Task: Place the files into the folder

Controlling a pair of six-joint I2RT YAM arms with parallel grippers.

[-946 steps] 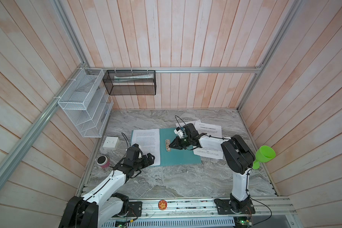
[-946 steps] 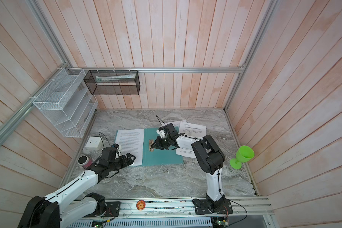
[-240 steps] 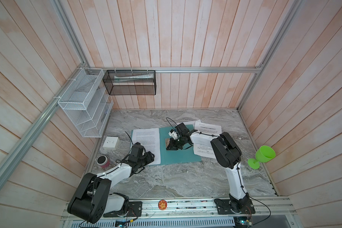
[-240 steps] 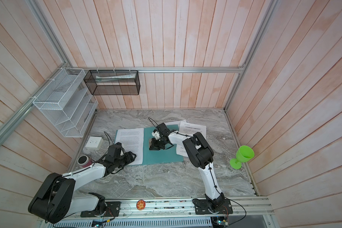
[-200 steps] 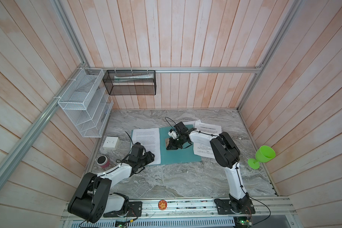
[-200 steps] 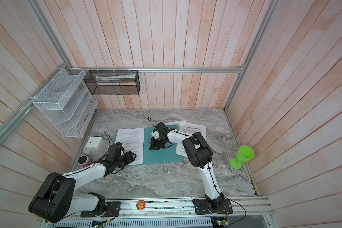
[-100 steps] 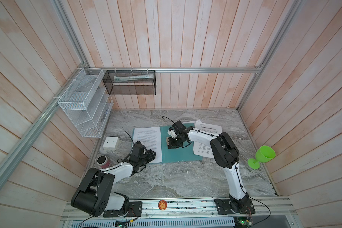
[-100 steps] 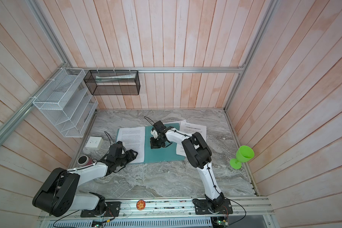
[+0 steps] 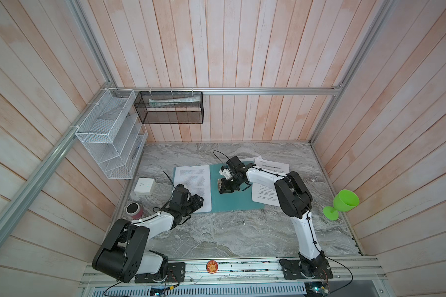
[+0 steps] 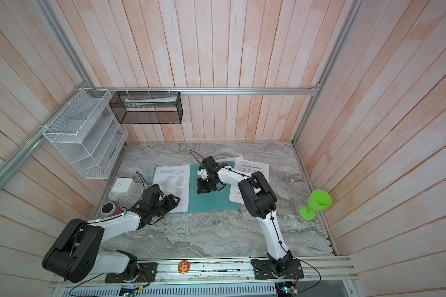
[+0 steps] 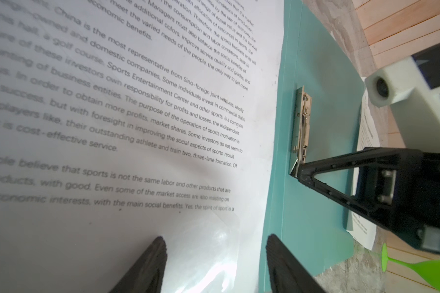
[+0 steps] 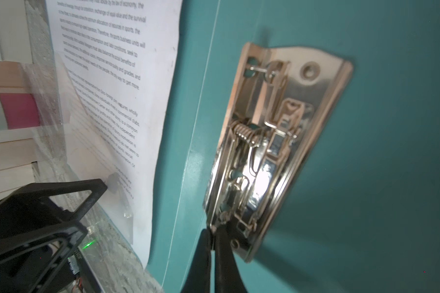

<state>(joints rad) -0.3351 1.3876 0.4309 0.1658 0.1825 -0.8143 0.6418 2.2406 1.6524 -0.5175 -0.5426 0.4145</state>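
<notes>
The teal folder point(image 9: 233, 203) point(image 10: 211, 203) lies open on the marble table. One of the files, a sheet of dense text point(image 9: 193, 183) point(image 11: 127, 132), covers its left half. Two more files point(image 9: 271, 168) point(image 10: 252, 167) lie partly under my right arm at the folder's right edge. My left gripper point(image 9: 200, 201) point(image 11: 215, 243) is open, one finger over that sheet's near corner and one over the teal. My right gripper point(image 9: 220, 186) point(image 12: 215, 230) is shut, its tips pinching the near end of the folder's metal clip point(image 12: 269, 142) point(image 11: 301, 132).
A white wire rack point(image 9: 108, 144) and a black mesh basket point(image 9: 170, 108) hang on the walls at the back left. Left of the folder stand a white socket box point(image 9: 144, 186) and a pink can point(image 9: 133, 209). A green goblet point(image 9: 343, 203) stands at the right.
My left gripper has crept slightly away, over the sheet's near corner, still open. My right gripper closed at the clip and drifted slightly left and away.
</notes>
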